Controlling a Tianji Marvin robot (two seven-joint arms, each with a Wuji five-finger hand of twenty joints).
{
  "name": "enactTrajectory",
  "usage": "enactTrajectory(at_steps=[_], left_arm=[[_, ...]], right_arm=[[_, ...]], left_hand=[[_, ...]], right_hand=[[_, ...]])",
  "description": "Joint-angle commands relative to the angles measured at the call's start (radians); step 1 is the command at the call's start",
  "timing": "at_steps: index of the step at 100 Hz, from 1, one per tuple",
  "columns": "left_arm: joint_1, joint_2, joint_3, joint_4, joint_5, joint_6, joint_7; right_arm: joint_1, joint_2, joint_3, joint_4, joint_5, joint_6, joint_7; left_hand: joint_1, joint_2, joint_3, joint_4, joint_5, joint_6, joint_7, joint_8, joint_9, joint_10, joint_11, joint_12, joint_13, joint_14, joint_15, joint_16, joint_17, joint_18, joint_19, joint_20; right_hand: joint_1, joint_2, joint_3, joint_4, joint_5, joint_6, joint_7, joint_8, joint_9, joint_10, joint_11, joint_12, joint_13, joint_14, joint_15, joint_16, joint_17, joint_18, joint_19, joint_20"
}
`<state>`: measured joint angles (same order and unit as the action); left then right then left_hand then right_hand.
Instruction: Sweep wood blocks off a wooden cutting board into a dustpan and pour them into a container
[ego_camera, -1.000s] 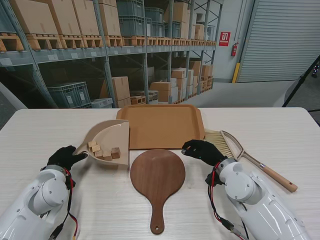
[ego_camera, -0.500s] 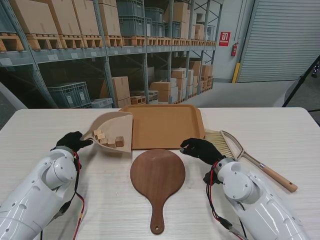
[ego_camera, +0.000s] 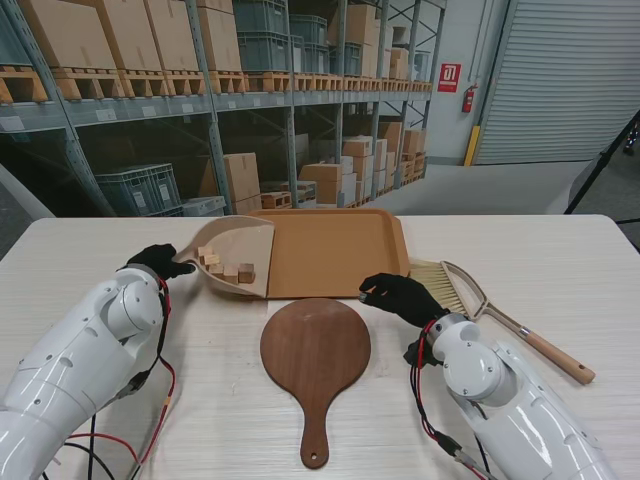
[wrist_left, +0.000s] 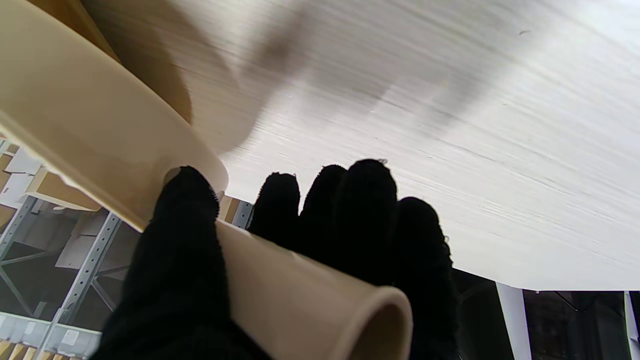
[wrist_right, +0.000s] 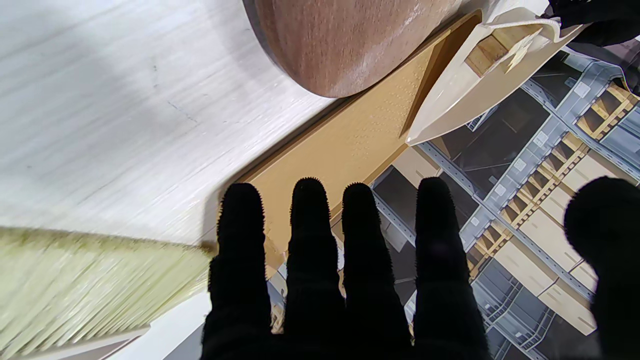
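Dustpan (ego_camera: 232, 252) with blocks (ego_camera: 228, 268) gripped by left hand (ego_camera: 158, 262); right hand (ego_camera: 400, 296) empty, fingers spread.

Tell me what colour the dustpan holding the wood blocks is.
The dustpan is cream or pale beige, and the stand's view shows it best.

Left hand (wrist_left: 280, 265) grips dustpan (wrist_left: 100, 125) handle above table (wrist_left: 450, 125).
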<state>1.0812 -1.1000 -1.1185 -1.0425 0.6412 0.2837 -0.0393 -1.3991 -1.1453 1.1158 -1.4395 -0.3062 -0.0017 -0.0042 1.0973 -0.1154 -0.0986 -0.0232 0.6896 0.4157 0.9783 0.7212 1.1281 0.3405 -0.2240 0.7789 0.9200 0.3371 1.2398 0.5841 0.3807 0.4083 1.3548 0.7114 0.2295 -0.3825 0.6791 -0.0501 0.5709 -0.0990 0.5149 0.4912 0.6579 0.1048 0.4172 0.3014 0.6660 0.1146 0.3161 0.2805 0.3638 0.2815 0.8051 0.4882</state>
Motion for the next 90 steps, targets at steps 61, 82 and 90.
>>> enactTrajectory(at_steps=[61, 82, 90], left_arm=[[-0.151, 0.007, 0.091, 0.077, 0.057, -0.046, -0.047], [-0.18, 0.007, 0.132, 0.094, 0.075, -0.022, -0.051], [-0.189, 0.007, 0.145, 0.1, 0.078, -0.014, -0.052]], right_arm=[[0.007, -0.009, -0.021, 0.014, 0.019, 0.018, 0.013], [0.011, -0.011, -0.027, 0.018, 0.022, 0.022, 0.009], [0.013, -0.011, -0.029, 0.02, 0.022, 0.02, 0.008]], left_hand=[[0.172, 0.147, 0.09, 0.023, -0.007, 0.048, 0.063, -0.061, -0.025, -0.334, 1.589, -0.049, 0.007, -0.277, -0.024, -0.028, -0.004, -0.053, 0.019, 0.003], [0.184, 0.144, 0.094, 0.028, -0.014, 0.066, 0.085, -0.101, -0.03, -0.331, 1.598, -0.076, 0.007, -0.274, -0.025, -0.036, -0.003, -0.038, 0.013, 0.0], [0.186, 0.147, 0.094, 0.029, -0.015, 0.068, 0.086, -0.101, -0.031, -0.33, 1.6, -0.078, 0.008, -0.274, -0.023, -0.038, 0.0, -0.031, 0.012, 0.0]], right_hand=[[0.003, 0.012, 0.012, 0.017, 0.017, 0.002, 0.016, 0.006, 0.002, 0.01, 0.021, 0.012, -0.001, 0.002, 0.029, 0.013, 0.001, 0.032, 0.022, 0.016], [0.002, 0.012, 0.013, 0.016, 0.02, 0.003, 0.016, 0.007, 0.002, 0.009, 0.021, 0.012, 0.0, 0.001, 0.03, 0.014, 0.002, 0.031, 0.023, 0.015], [0.002, 0.013, 0.013, 0.016, 0.021, 0.003, 0.016, 0.007, 0.002, 0.009, 0.021, 0.013, 0.0, 0.004, 0.03, 0.014, 0.001, 0.032, 0.023, 0.015]])
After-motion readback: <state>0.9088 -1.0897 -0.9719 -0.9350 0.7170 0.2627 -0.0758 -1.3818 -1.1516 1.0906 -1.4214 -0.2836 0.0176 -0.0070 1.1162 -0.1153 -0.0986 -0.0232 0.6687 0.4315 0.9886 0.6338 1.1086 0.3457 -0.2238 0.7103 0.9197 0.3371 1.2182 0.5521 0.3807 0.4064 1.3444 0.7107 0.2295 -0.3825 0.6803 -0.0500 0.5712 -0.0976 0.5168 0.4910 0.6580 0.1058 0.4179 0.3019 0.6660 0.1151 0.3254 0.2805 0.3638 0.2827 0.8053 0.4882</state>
